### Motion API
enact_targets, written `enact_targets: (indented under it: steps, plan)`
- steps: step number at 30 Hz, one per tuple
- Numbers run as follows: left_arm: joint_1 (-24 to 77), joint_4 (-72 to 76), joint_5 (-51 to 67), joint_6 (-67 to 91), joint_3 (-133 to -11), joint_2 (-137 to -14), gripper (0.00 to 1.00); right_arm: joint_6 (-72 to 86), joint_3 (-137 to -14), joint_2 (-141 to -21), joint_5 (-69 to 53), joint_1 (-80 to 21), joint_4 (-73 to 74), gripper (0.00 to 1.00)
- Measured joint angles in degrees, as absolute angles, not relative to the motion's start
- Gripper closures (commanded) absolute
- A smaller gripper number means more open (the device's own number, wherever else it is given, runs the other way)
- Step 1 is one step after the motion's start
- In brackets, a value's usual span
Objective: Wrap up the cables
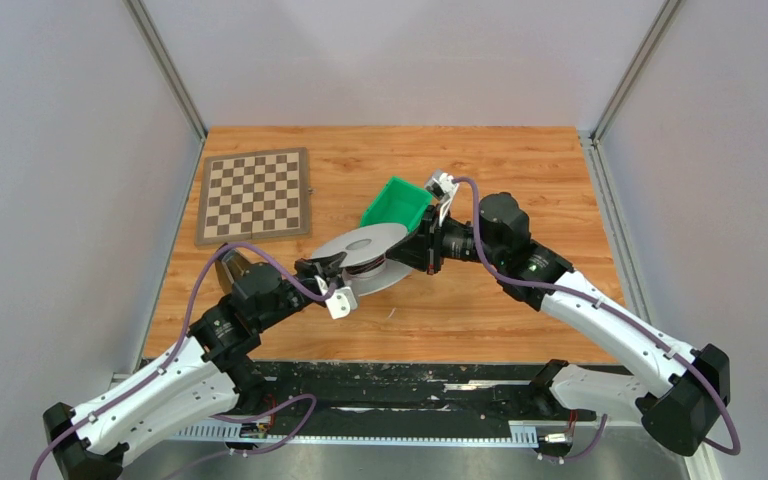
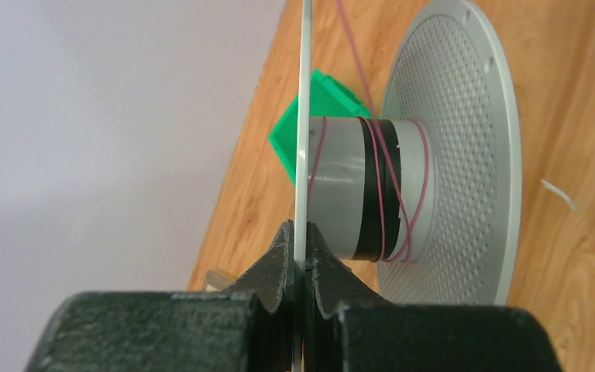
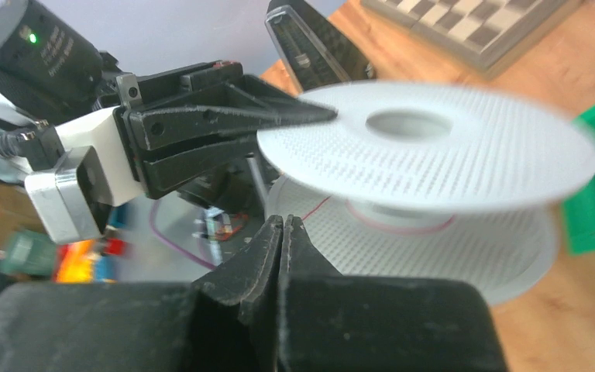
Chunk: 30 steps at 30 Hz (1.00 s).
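Left fingers are clamped on one disc rim of the spool, over the desk centre. Thin pink cable is wound loosely round its hub. Right fingers are pressed shut beside the spool; hold on cable not confirmable

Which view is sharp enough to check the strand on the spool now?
Left wrist: sharp, thin pink strand clear on the spool. Right wrist: spool smeared by blur, strand barely shows. Top external: evenly lit and crisp, but strand too fine to see.
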<state>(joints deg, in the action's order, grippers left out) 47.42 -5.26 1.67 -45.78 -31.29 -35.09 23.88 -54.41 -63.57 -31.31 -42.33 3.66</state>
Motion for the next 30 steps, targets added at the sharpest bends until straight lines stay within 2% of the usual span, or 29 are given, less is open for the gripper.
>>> enact_targets:
  steps: [11, 17, 22, 30]
  plan:
    - [47.3, -9.2, 7.7, -38.4, -33.4, -34.9, 1.00, 0.0, -49.9, -59.4, -37.6, -42.3, 4.5, 1.00]
    - [47.2, -8.8, 9.5, -29.4, -36.4, -34.2, 1.00, -1.4, -42.1, -52.0, -41.8, -42.3, -5.7, 1.00]
    - [47.2, -9.0, 14.9, -25.3, -36.4, -32.3, 1.00, 1.2, -39.3, -50.7, -44.8, -42.3, -14.1, 1.00]
    - [47.2, -9.4, 23.7, -24.4, -36.9, -30.0, 1.00, 2.9, -40.4, -51.1, -49.6, -42.3, -14.5, 1.00]
